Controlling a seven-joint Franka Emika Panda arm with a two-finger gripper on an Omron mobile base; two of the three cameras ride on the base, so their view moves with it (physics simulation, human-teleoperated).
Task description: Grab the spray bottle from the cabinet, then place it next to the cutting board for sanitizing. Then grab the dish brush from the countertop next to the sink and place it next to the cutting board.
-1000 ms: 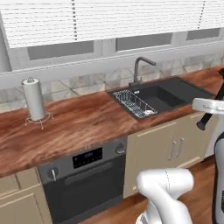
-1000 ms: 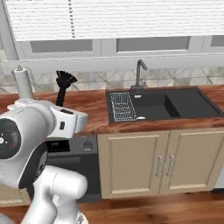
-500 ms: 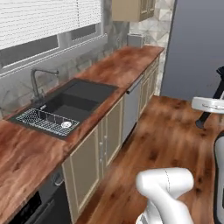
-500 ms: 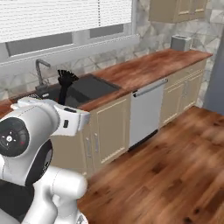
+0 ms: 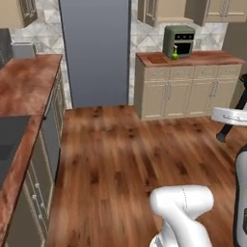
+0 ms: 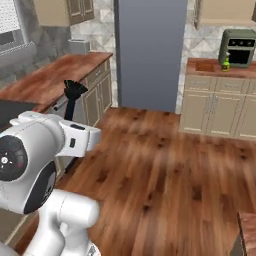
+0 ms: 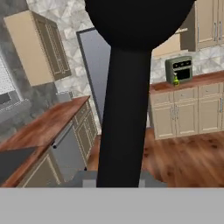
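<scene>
The dish brush stands upright in my gripper, which is shut on its thin black handle. In the right base view the brush rises from the hand with its bristled head on top. In the left base view its handle slants down at the right edge. Across the room, the small green spray bottle stands on the far countertop. It sits in front of the olive-green oven, beside the brown cutting board. The bottle and board look small and far off.
A tall grey door stands between the two counters. The sink-side countertop runs along the left with a toaster at its far end. Open wood floor lies between me and the far base cabinets. Beige wall cabinets hang above.
The whole picture has swung from the sink counter to the grey door and far counter, so the base has turned. The brush stays held in the gripper.
</scene>
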